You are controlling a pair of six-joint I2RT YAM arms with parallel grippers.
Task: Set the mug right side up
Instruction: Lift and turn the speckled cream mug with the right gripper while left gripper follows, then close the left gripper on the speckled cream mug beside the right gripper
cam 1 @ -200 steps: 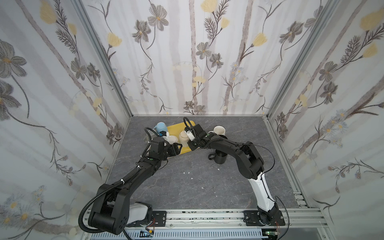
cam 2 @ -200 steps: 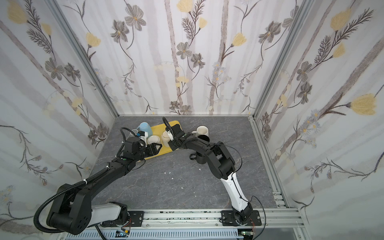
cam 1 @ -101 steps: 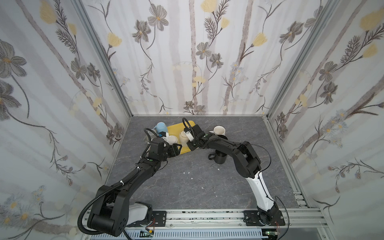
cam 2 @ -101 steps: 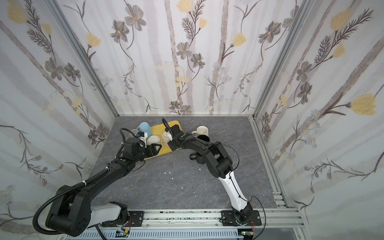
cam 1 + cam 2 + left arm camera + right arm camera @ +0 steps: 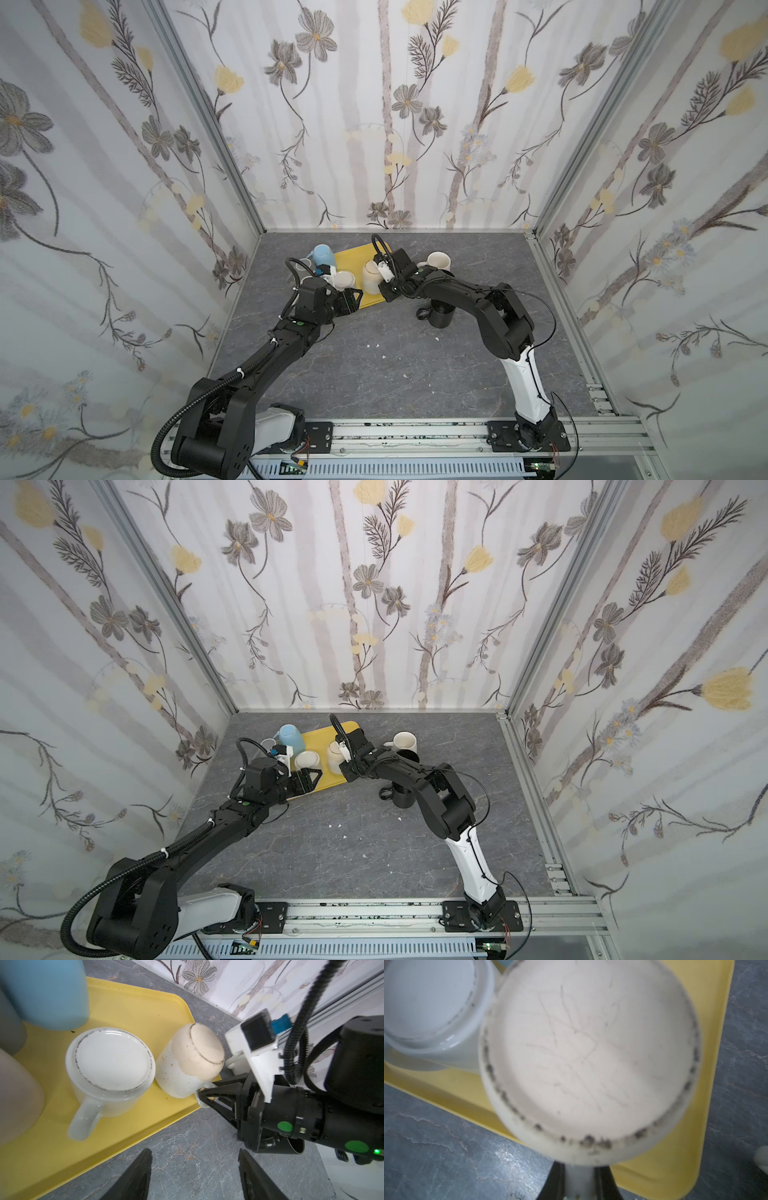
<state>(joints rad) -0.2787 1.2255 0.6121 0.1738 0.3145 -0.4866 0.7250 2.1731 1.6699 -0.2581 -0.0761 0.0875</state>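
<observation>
Between the clenched tips of the right pincer (image 5: pixel 202 1097) sits the handle (image 5: pixel 579 1180) of the bottom-up mug (image 5: pixel 187 1059), on the tray (image 5: pixel 135 1007); the left pincer (image 5: pixel 194 1154) hangs released nearby. So thin a hold may let the mug swivel or slip in turning, knocking the cup (image 5: pixel 112 1059) just beyond.

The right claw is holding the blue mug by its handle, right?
Not quite. The right claw is holding the speckled cream mug by its handle, not the blue mug. The left wrist view shows its tips closed on that handle at the edge of the yellow tray.
</observation>
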